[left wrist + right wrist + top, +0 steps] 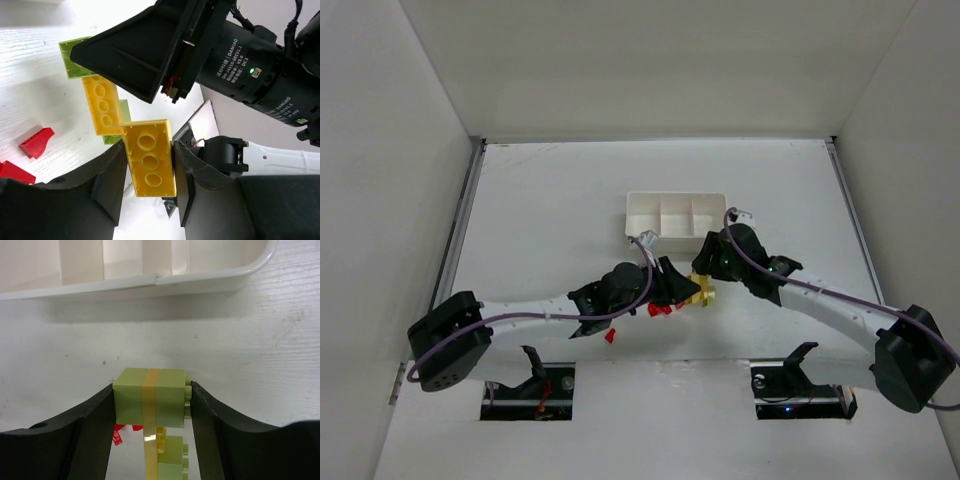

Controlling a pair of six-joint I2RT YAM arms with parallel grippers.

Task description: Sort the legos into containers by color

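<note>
The top camera looks down from high over the near edge, far enough off to take in the whole worktop (570,200) and the tray (677,215). The left wrist camera sits close behind the left end effector (148,162), facing across the worktop at the right arm (240,55). The right wrist camera peers low past the right end effector (152,402) toward the tray, and all three views share the bricks (701,292) pinched between both end effectors.
</note>
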